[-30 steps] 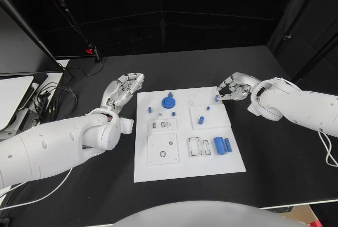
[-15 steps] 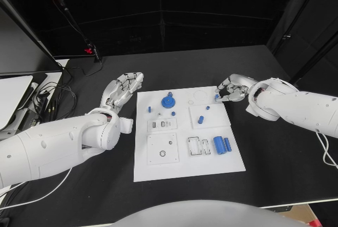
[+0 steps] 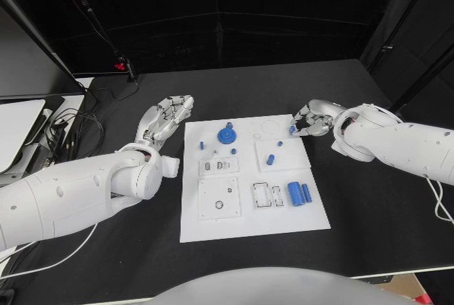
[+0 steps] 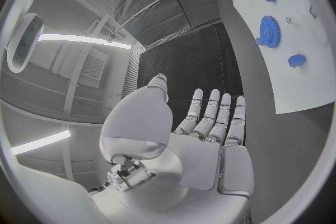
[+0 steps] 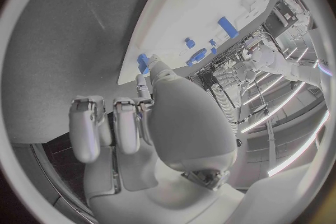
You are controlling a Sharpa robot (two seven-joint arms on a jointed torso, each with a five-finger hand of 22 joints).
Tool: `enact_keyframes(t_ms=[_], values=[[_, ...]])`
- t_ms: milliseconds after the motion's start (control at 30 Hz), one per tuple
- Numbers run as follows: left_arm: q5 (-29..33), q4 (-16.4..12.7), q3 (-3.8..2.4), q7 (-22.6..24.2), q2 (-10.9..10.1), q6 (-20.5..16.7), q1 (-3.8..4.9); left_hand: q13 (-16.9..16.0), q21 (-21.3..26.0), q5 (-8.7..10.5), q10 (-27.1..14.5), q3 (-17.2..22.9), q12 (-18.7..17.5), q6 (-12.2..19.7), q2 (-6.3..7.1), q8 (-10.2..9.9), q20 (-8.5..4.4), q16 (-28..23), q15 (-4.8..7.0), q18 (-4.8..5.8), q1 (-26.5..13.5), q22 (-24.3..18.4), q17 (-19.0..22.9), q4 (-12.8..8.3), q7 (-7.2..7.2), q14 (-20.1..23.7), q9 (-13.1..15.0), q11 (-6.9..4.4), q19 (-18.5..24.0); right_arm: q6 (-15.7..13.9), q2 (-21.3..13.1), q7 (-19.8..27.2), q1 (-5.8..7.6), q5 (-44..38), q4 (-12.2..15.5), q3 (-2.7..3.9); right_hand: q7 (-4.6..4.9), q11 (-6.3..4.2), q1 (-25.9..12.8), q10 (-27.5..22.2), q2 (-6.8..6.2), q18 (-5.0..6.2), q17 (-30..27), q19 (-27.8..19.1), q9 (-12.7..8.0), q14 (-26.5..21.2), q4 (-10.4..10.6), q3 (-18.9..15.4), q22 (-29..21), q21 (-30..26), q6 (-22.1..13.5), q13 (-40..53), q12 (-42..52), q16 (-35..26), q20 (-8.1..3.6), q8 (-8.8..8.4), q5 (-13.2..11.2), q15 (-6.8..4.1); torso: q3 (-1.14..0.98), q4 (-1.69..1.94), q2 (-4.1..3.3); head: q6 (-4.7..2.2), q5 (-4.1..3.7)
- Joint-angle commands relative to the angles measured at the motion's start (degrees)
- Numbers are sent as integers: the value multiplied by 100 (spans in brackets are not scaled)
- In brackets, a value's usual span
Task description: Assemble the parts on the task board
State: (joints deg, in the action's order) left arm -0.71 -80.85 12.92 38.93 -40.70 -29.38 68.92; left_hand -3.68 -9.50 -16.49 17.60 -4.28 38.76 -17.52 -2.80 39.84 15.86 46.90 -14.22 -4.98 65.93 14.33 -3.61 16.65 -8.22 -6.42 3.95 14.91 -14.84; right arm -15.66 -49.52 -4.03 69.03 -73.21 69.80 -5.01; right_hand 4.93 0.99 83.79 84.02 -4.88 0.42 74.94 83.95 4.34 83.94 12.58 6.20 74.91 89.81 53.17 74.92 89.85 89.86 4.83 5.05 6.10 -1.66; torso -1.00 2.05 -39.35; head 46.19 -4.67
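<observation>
Two hands flank the board point(image 3: 248, 221): right hand point(image 3: 309, 119), at its 1 o'clock corner, pinches a blue part point(image 3: 292, 130); left hand point(image 3: 163, 121) open, at 10 o'clock. Seating the part apparently comes next, requiring alignment.

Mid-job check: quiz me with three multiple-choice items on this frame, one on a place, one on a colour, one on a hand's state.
1. Where is the right hand?
A. at the task board's far right corner
B. at its near left corner
C. off the table

2. What colour is the gear?
A. red
B. blue
C. green

3. How is the left hand?
A. gripping the gear
B. open beside the task board
C. flat on the board's middle

Key: 1 A, the head view shows it there. 2 B, plainly blue. 3 B, fingers straight, holding nothing.
</observation>
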Motion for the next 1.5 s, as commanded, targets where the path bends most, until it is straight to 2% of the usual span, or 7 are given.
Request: enact_keyframes(t_ms=[33,333,467,767,1067,1367,1500], values=[[-35,-6,-6,1741,7,45,9,-2,-27,-39,18,-29,38,-49,-62,21,27,30,-39,-58,-9,5,-9,7,-875,-20,-5,19,4,13,13,-90,8,-101,-4,2,-38,-56,37,598,41,-42,1506,605,-10,606,-13,43,1509,19,-17,1508,15,14,-43,-14,16,-57,1,0,0,4,-33],[-35,-6,-6,1734,9,44,9,-2,-26,-40,18,-31,39,-49,-64,21,27,31,-40,-58,-7,1,-9,7,-875,-21,-6,19,9,34,41,-98,0,-103,-24,2,-50,-69,36,598,87,-42,1506,605,-2,606,-12,57,1509,19,47,1508,15,14,-58,10,8,-67,0,6,1,5,-38],[-35,-10,-6,1729,9,42,9,-2,-26,-40,18,-31,39,-49,-64,21,27,31,-40,-58,-7,1,-9,7,-875,-21,-6,19,9,51,46,-102,-5,-103,-18,2,-55,-73,35,598,93,-42,1506,605,1,606,-14,57,1509,19,76,1508,15,14,-63,20,4,-71,-8,16,-3,-4,-24],[-35,-27,-6,1719,-23,28,9,-2,-26,-40,18,-31,39,-49,-64,21,27,31,-40,-58,-7,1,-9,7,-875,-21,-6,19,9,81,73,-89,-10,-103,-26,2,-66,-81,36,598,94,-42,1506,605,7,606,-23,53,1509,19,149,1508,15,14,-74,43,-28,-81,5,-9,0,6,-10],[-35,-20,-6,1711,-15,36,9,-2,-26,-40,18,-31,39,-49,-64,21,27,31,-40,-58,-7,1,-9,7,-875,-21,-6,19,9,61,94,-94,-13,-103,-35,2,-63,-27,104,598,212,-42,1506,605,56,606,-95,104,1509,19,630,1508,15,14,-70,205,18,-54,1,2,0,8,-14],[-35,-4,-6,1698,-9,41,9,-2,-28,-44,18,-38,41,-48,-67,20,30,32,-42,-58,-2,1,-9,7,-875,-22,-7,19,12,-302,95,17,-29,-104,5,2,-38,6,179,598,346,-42,1506,605,96,606,-189,163,1509,19,1050,1508,15,14,-31,308,34,-8,1,2,2,18,0],[-35,-4,-6,1697,-12,38,9,-2,-28,-44,18,-38,41,-48,-67,20,30,32,-42,-58,-2,1,-9,7,-875,-22,-7,19,12,-671,71,142,-39,-89,54,3,-30,12,195,598,349,-42,1506,605,96,606,-208,169,1509,19,1085,1508,15,14,-26,308,36,-4,-2,0,-3,29,32]])
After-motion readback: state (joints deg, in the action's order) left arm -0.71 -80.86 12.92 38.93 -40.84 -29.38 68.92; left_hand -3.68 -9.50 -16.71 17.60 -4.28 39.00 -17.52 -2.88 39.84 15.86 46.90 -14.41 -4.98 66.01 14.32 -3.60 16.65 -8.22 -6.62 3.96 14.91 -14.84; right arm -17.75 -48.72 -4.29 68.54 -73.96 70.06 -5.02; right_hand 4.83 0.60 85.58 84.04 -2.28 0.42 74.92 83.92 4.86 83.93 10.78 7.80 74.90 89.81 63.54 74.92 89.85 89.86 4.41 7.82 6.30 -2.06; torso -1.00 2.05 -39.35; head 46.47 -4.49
